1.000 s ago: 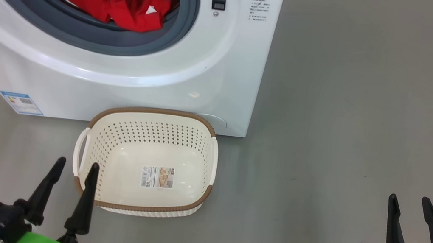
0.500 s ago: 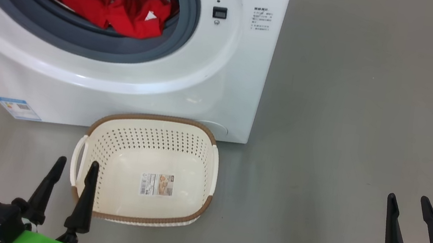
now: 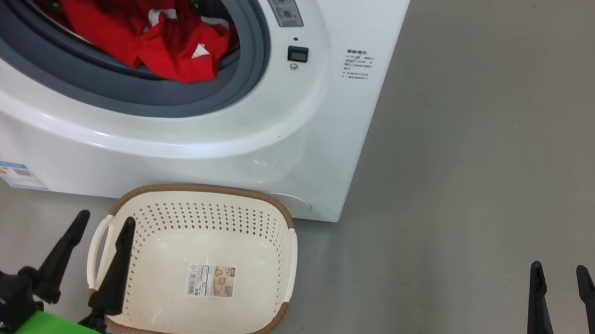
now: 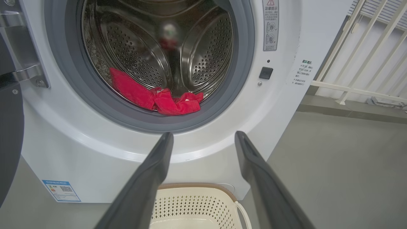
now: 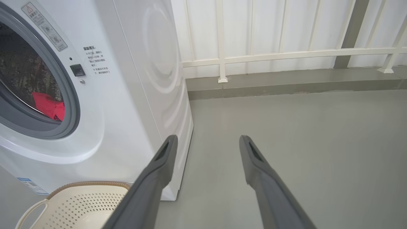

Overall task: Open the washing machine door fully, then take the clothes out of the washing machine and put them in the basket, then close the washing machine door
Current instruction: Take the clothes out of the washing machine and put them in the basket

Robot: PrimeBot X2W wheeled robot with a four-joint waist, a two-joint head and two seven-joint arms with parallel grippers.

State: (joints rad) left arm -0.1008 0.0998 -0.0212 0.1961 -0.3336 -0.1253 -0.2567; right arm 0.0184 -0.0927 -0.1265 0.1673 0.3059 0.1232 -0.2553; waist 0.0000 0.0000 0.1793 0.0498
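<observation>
Head view, upper left: the clothes (image 3: 140, 34) lie inside the washing machine (image 3: 254, 143). Along the bottom edge my left gripper (image 3: 107, 218) and right gripper (image 3: 560, 267) hover, jaws apart; I should pinch a thick fold.

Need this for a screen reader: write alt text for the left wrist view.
Red clothes lie low in the steel drum of the open washer. The open left claw points toward it, above a cream basket on the floor.
</observation>
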